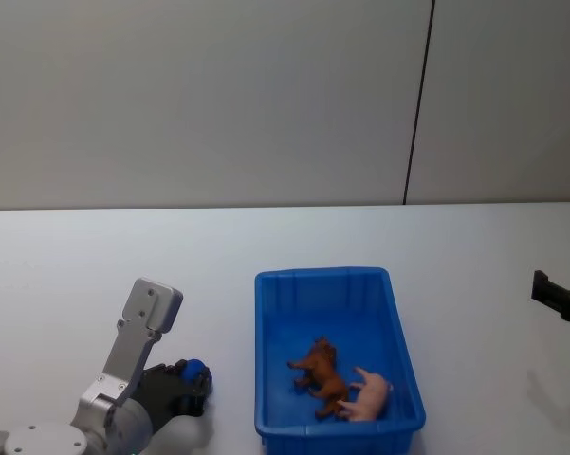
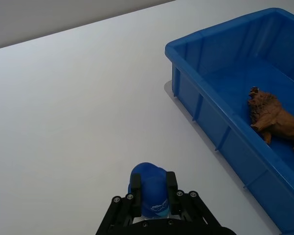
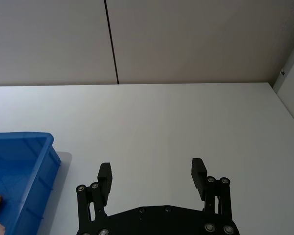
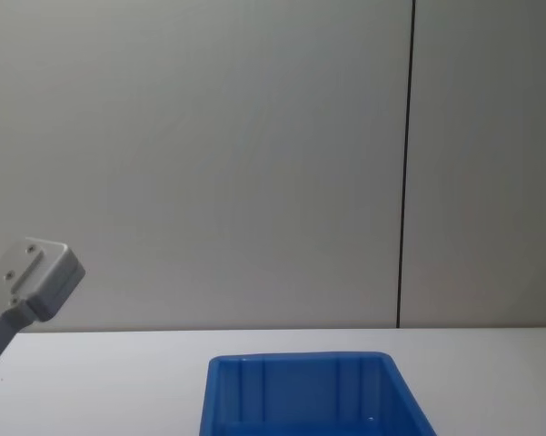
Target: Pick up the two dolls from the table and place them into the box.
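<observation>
Toys are in: the brown doll point(image 1: 321, 373) and pink doll point(image 1: 370, 397) lie at the box's point(image 1: 325, 278) near end. The left gripper point(image 2: 154, 190) pinches a blue cap point(image 2: 149, 187); the right gripper point(image 3: 152, 174) is spread, holding nothing. A careless arm could bump the box.

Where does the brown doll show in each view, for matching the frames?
Head view: brown doll inside the blue box, near end, beside the pink doll.
Left wrist view: at the right edge, inside the box.
Right wrist view: a brown sliver, lower left edge.
Chest view: hidden.
Shared landmark: the box.

Box point(image 1: 398, 313): no text or label to read.
Dolls: no text.
Worktop point(image 1: 95, 246): no signs or numbers.
</observation>
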Controlling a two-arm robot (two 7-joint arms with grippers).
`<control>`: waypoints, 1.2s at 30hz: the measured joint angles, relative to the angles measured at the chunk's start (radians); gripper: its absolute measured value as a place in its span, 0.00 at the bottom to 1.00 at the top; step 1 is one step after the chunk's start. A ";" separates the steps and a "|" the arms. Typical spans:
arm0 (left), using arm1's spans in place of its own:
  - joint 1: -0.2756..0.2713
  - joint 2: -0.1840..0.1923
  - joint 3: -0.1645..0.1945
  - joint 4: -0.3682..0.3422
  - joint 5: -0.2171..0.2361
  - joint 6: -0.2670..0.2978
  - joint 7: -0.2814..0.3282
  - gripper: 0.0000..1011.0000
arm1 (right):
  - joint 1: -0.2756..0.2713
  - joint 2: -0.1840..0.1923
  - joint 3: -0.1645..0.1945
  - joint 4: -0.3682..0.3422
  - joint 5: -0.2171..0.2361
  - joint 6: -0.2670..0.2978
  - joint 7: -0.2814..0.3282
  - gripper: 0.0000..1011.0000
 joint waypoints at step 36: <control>-0.089 -0.076 -0.032 0.023 0.051 -0.230 0.082 0.11 | 0.000 0.000 0.000 0.000 0.000 0.000 0.000 0.99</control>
